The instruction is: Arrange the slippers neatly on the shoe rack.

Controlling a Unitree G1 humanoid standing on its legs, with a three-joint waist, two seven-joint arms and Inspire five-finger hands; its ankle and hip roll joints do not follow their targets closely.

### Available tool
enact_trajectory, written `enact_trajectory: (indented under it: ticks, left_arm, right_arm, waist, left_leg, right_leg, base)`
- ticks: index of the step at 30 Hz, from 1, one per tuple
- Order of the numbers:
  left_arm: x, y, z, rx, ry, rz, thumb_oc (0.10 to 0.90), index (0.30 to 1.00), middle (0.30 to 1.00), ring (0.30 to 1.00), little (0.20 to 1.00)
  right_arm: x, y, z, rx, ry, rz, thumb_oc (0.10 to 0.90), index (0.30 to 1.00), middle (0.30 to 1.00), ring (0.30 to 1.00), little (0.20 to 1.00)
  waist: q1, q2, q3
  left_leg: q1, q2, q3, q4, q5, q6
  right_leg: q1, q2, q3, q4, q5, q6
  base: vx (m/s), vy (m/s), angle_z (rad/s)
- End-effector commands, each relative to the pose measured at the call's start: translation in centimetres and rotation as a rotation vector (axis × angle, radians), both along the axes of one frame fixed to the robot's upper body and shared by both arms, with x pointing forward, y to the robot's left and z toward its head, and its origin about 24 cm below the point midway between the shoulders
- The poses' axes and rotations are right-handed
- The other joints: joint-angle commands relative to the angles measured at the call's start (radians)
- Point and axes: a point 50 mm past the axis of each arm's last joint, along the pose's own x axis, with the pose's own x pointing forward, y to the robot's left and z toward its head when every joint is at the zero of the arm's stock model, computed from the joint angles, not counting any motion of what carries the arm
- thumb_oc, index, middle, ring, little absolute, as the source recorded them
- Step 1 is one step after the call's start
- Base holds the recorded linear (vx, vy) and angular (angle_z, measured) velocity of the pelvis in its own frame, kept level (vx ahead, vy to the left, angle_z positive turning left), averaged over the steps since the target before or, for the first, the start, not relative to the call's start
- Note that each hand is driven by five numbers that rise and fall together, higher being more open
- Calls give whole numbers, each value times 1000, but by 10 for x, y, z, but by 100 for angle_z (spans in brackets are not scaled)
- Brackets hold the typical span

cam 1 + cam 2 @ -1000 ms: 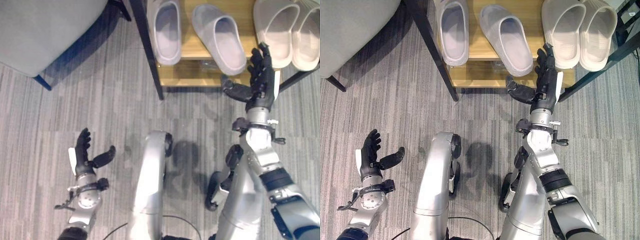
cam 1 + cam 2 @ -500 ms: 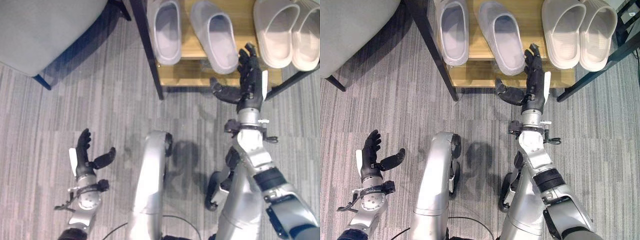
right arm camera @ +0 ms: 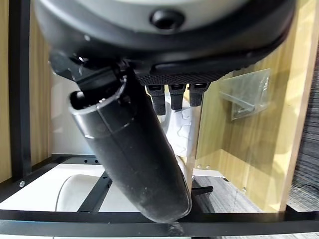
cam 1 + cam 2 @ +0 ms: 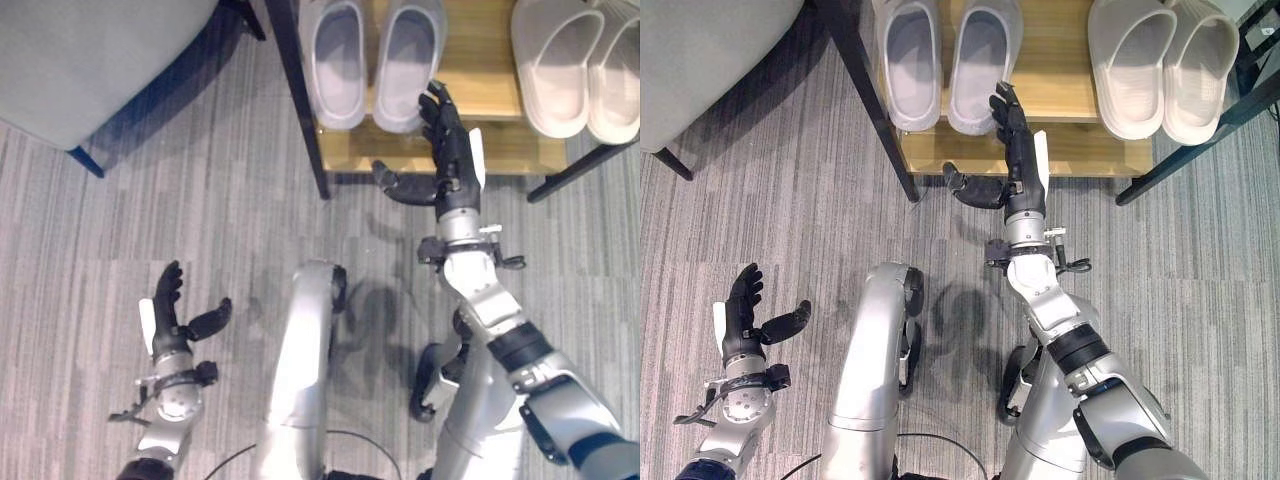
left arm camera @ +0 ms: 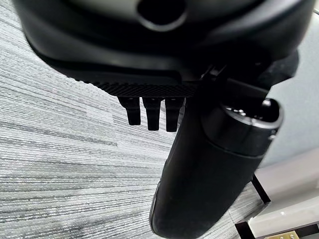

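On the wooden shoe rack (image 4: pixel 440 145), top shelf: two grey slippers side by side, left grey slipper (image 4: pixel 335 60) and right grey slipper (image 4: pixel 408 62), touching or nearly so, heels toward the robot, toes cut off by the frame edge. Further right on the same shelf, well apart from the grey pair: a pair of white slippers (image 4: pixel 1160 65), side by side, toes likewise cut off. Right hand (image 4: pixel 455 150) raised at the shelf's front edge, fingers straight and spread, thumb out to the side, grasping nothing; fingertips at the heel of the right grey slipper, contact not determinable. Left hand (image 4: pixel 170 320) low over the grey carpet (image 4: pixel 150 230), well apart from the rack, fingers relaxed and empty. At upper left, a grey upholstered seat (image 4: pixel 90 60), partly cropped.
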Motion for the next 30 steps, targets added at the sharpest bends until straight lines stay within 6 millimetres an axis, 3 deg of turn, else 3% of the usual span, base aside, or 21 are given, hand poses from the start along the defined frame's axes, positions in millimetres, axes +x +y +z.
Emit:
enact_trajectory:
  ticks: [1, 4, 6, 10, 14, 17, 21, 25, 30]
  left_arm:
    - [-1, 12, 21, 82, -93, 4, 800, 900, 900, 900, 900]
    - [-2, 14, 19, 84, -82, 13, 800, 900, 900, 900, 900]
    - [-6, 15, 15, 101, -64, 20, 800, 900, 900, 900, 900]
    - [-5, 11, 14, 143, -49, -4, 800, 900, 900, 900, 900]
    - [-1, 9, 16, 153, -50, -31, 800, 900, 900, 900, 900]
    - [0, 9, 17, 151, -53, -39, 800, 900, 900, 900, 900]
    - [4, 13, 22, 144, -66, -59, 800, 900, 900, 900, 900]
    - [5, 18, 20, 135, -43, -58, 800, 900, 900, 900, 900]
    - [4, 20, 13, 123, -7, -62, 800, 900, 900, 900, 900]
  right_arm:
    - [-21, 28, 77, 16, -345, 127, 800, 900, 900, 900, 900]
    - [-29, 16, 80, 44, -396, 84, 800, 900, 900, 900, 900]
    - [-42, -3, 89, 3, -511, -40, 800, 900, 900, 900, 900]
    - [-42, -18, 98, 42, -555, -146, 800, 900, 900, 900, 900]
    - [-27, -18, 121, 49, -547, -178, 800, 900, 900, 900, 900]
    - [-20, -16, 127, 40, -534, -182, 800, 900, 900, 900, 900]
    - [1, -4, 151, 13, -477, -165, 800, 900, 900, 900, 900]
    - [16, 15, 152, -9, -389, -129, 800, 900, 900, 900, 900]
    - [27, 23, 146, 30, -307, -120, 800, 900, 900, 900, 900]
  waist:
    - [49, 0, -29]
    - [45, -5, -29]
    - [35, -12, -29]
    - [37, -10, -29]
    - [51, -3, -29]
    - [55, 2, -29]
    - [82, 22, -29]
    - [100, 21, -29]
    - [107, 25, -29]
  left_leg:
    - [18, -16, -99, -14, -77, 30]
    - [18, -17, -96, -15, -77, 30]
    - [18, -20, -94, -17, -77, 31]
    - [18, -22, -100, -9, -77, 32]
    - [18, -24, -102, -3, -76, 29]
    - [18, -23, -105, -4, -76, 28]
    - [18, -21, -107, -4, -76, 25]
    - [18, -17, -102, -8, -80, 21]
    - [18, -15, -96, -13, -85, 22]
  right_leg:
    - [-45, -28, 47, -51, 96, -96]
    - [-45, -30, 49, -52, 95, -95]
    - [-45, -29, 49, -53, 93, -94]
    - [-45, -30, 43, -49, 93, -94]
    - [-45, -32, 43, -42, 96, -95]
    - [-45, -32, 41, -44, 97, -95]
    - [-45, -36, 39, -42, 100, -93]
    - [-45, -40, 49, -40, 101, -92]
    - [-45, -43, 55, -45, 104, -94]
  base:
    - [0, 0, 0]
    - [0, 0, 0]
    - [0, 0, 0]
    - [0, 0, 0]
    - [0, 0, 0]
    - [0, 0, 0]
    - [-1, 18, -1]
    - [0, 0, 0]
    - [-2, 21, 0]
